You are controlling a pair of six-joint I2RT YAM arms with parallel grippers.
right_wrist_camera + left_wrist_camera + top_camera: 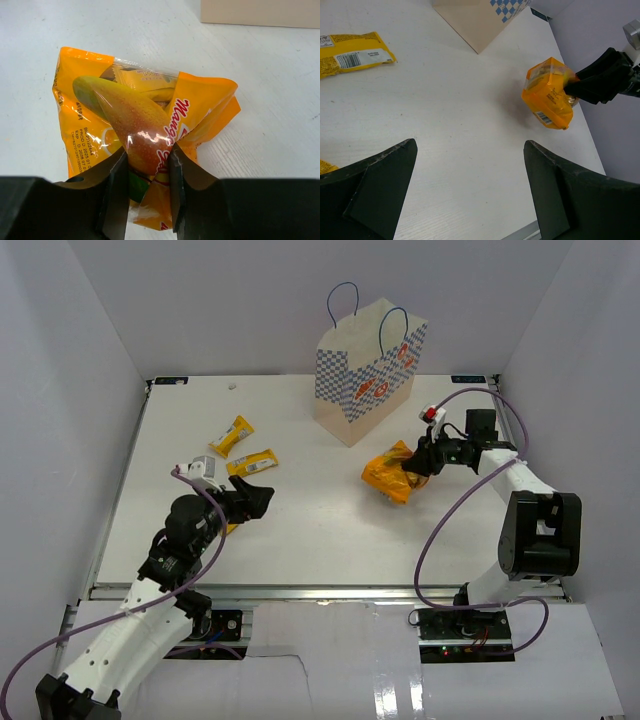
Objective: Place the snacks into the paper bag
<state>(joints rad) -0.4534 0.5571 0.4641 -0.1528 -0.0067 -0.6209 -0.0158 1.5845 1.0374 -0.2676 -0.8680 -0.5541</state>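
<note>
Right gripper (147, 165) nips the orange packet (145, 120) just in front of the paper bag (370, 370)!
Its jaws are squeezed onto a fold of the packet, which sits low at the bag's front right corner; I cannot tell whether it is off the table (320, 540). The left gripper (470, 145) gapes wide, holding nothing, well left of the bag. Yellow bars (232, 435) lie loose, left of the bag. The bag's inside is hidden, so early days by my reckoning: this packet must go in, then the bars.
</note>
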